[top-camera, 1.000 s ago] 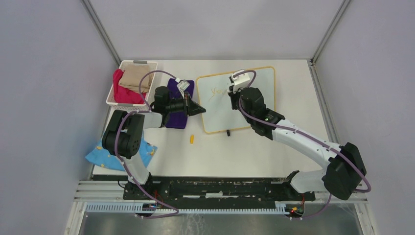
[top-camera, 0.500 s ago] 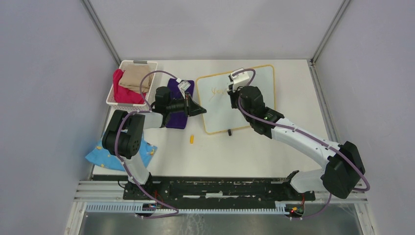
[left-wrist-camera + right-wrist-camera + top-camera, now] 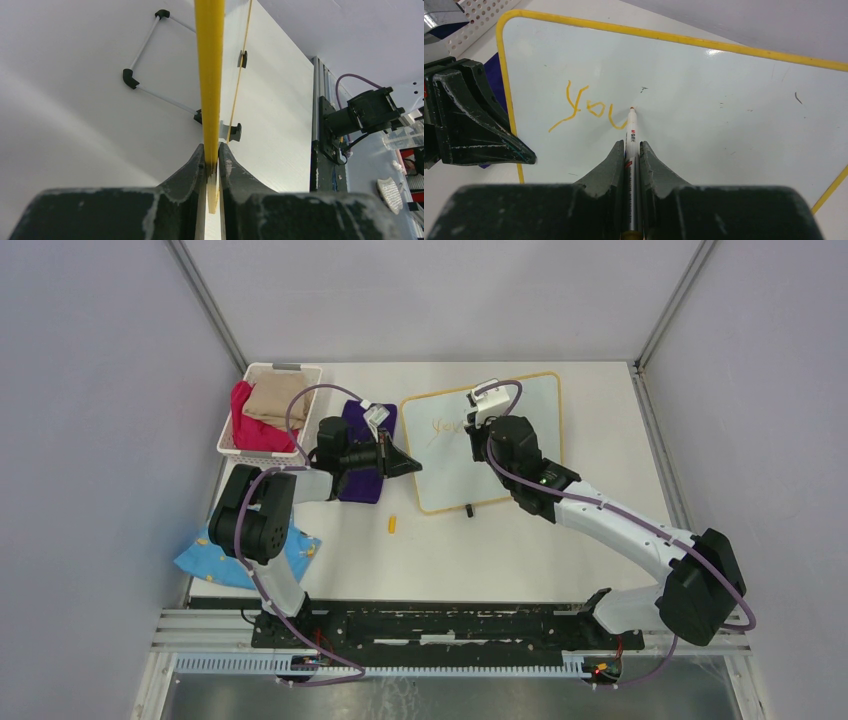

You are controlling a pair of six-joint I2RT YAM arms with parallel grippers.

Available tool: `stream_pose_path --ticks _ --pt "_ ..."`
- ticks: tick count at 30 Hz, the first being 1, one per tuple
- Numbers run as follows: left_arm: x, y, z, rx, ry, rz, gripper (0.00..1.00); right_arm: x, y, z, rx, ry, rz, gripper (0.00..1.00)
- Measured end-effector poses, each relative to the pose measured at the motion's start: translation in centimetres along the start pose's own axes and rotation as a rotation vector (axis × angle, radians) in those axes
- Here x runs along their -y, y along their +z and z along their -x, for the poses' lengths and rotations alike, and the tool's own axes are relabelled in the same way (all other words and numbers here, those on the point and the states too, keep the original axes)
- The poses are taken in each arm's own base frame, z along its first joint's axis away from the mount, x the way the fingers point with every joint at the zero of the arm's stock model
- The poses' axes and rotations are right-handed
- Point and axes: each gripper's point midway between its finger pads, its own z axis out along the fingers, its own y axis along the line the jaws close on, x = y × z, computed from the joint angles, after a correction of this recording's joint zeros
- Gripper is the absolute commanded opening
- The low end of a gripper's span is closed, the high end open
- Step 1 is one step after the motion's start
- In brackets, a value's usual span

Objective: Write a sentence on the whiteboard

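The whiteboard (image 3: 520, 455) with a yellow frame stands propped up on the table; it also shows in the right wrist view (image 3: 724, 100). My left gripper (image 3: 412, 466) is shut on its left frame edge (image 3: 210, 75), also seen from the right wrist (image 3: 519, 155). My right gripper (image 3: 630, 145) is shut on a white marker (image 3: 630, 131), tip on the board at the end of the orange word "you" (image 3: 589, 107). In the top view the right gripper (image 3: 478, 445) sits over the board's upper middle, beside the writing (image 3: 440, 426).
A white basket (image 3: 233, 445) of red and tan cloth stands at the back left. A purple cloth (image 3: 358, 485) lies under the left arm. An orange marker cap (image 3: 392, 524) lies near the board's front left corner. A blue cloth (image 3: 200, 560) lies front left.
The right gripper has not moved. The left gripper has not moved.
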Motion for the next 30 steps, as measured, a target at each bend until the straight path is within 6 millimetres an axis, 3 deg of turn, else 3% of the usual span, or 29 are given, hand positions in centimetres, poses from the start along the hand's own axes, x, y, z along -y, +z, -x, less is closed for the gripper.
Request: stream_pose_path --ticks 15,25,30 --pt "0.1 0.0 0.0 -0.009 0.012 -0.002 0.02 0.1 -0.4 0.4 0.007 0.006 0.017 0.00" --pt "0.0 -0.2 0.2 -0.017 0.004 0.000 0.02 1.6 -4.4 1.7 0.074 0.037 0.026 0.00" --pt "-0.2 -0.5 0.4 -0.036 0.011 -0.001 0.02 2.1 -5.4 1.9 0.093 0.044 0.022 0.00"
